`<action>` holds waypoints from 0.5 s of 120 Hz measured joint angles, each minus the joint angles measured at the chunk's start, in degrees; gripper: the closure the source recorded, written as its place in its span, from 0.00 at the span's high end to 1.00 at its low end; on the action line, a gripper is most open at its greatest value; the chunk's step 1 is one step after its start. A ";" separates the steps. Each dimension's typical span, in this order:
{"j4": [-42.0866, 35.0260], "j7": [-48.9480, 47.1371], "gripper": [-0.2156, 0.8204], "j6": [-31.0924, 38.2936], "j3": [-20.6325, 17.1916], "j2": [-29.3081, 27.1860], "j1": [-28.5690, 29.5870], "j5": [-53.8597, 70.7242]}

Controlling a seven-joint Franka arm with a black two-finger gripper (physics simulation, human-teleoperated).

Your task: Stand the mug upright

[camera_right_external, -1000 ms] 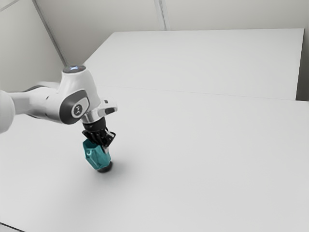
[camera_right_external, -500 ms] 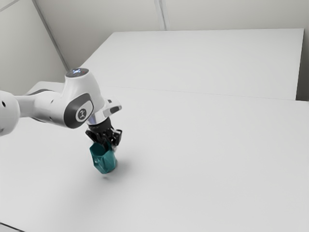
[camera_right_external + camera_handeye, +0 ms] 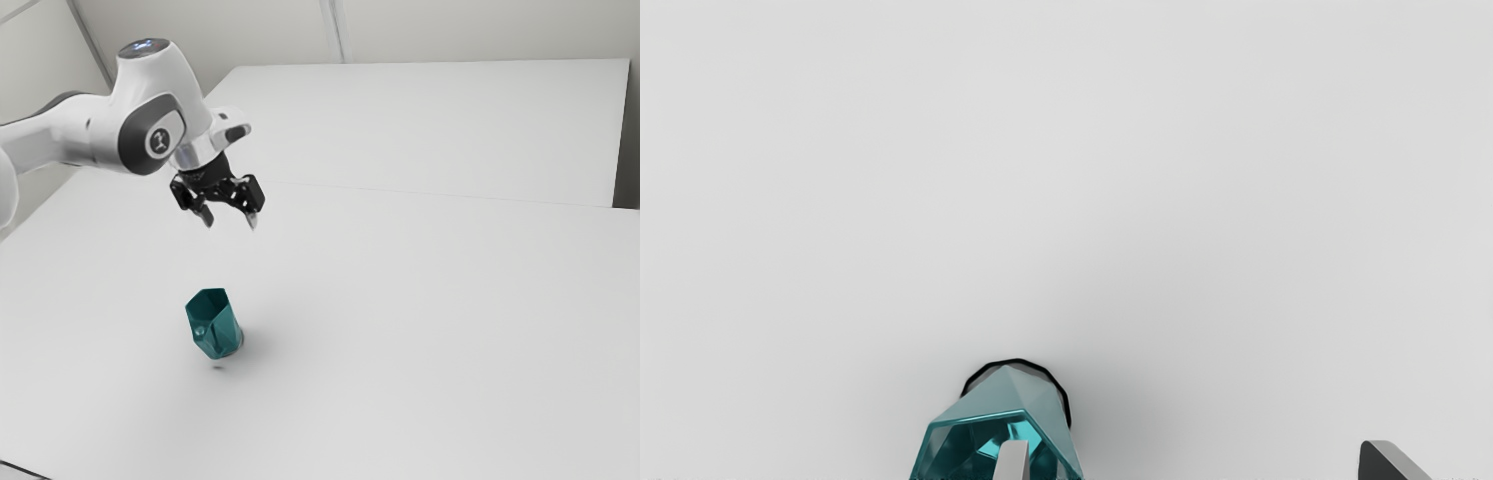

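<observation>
In the exterior view my black gripper [image 3: 230,222] hangs well above the teal faceted mug [image 3: 222,336], its two fingers apart with nothing between them. The mug rests on the white table with its open mouth facing up and its body leaning somewhat toward the exterior view's left. From the wrist view, the mug [image 3: 1033,395] shows its mouth and a dark-edged base behind it. One finger of the gripper [image 3: 1196,460] overlaps the mouth in that picture, and the other stands far off to the side.
The white table [image 3: 430,330] extends around the mug. A second white surface [image 3: 420,130] lies beyond a thin seam, with pale walls behind it. A dark edge line crosses the exterior view's lower left corner.
My gripper has let go of the mug and risen well above it. Before that, hand and mug shifted slightly toward the exterior view's right; over the last half second the mug has stayed put.
</observation>
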 joint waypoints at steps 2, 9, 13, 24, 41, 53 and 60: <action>1.02 -0.05 0.72 -0.84 0.02 0.29 -0.02 0.00; 4.11 -0.20 0.73 -3.66 0.05 0.95 -0.01 -0.01; 5.90 -0.28 0.74 -5.29 0.06 1.32 0.01 -0.01; 10.83 -0.48 0.75 -9.81 0.08 2.31 0.13 -0.02; 17.59 -0.37 0.76 -16.14 0.16 3.87 0.43 0.01; 21.99 -0.13 0.76 -20.03 0.31 4.78 0.59 0.13; 24.13 -0.01 0.76 -22.03 0.39 5.24 0.68 0.22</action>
